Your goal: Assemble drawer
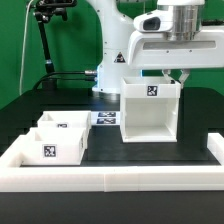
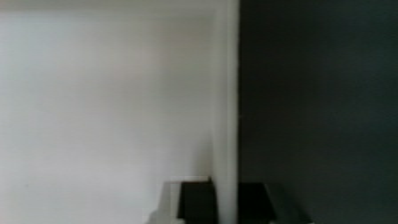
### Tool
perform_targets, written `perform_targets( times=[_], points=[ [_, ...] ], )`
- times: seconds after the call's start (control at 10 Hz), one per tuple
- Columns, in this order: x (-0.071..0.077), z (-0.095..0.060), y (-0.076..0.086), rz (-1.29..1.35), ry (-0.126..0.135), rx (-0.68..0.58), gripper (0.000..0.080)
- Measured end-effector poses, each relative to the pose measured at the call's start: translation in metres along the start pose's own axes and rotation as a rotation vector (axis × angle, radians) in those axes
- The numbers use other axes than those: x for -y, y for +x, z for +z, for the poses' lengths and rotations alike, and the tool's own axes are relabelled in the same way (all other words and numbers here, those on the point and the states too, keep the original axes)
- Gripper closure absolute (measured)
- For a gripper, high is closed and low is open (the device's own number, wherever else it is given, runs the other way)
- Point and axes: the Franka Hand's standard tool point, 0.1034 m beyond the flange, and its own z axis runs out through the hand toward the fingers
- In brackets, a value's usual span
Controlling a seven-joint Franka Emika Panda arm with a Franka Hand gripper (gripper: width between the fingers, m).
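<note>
The drawer's large white hollow shell [image 1: 150,112] stands upright at mid-table with a square tag on its front top. Two small shallow white trays [image 1: 66,124] [image 1: 54,146] with tags sit at the exterior view's left. My gripper [image 1: 177,77] comes down from above onto the top of the shell's wall on the exterior view's right. In the wrist view the thin white wall edge [image 2: 224,100] runs between my gripper's [image 2: 224,200] two dark fingers [image 2: 192,202], which press against it on both sides. The shell's white face [image 2: 107,100] fills one half of that view.
A long low white border wall [image 1: 110,178] runs along the front and the exterior view's left edge of the black table. The marker board [image 1: 106,119] lies flat behind the trays, next to the shell. The robot base [image 1: 110,60] stands behind.
</note>
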Motion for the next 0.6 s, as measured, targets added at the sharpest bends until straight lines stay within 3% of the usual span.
perform_targets(
  times=[0.3,0.6],
  points=[
    [-0.004,-0.001,0.007,-0.044,0.002,-0.006,0.0761],
    [-0.004,-0.004,0.044,-0.07,0.016,-0.034,0.0761]
  ],
)
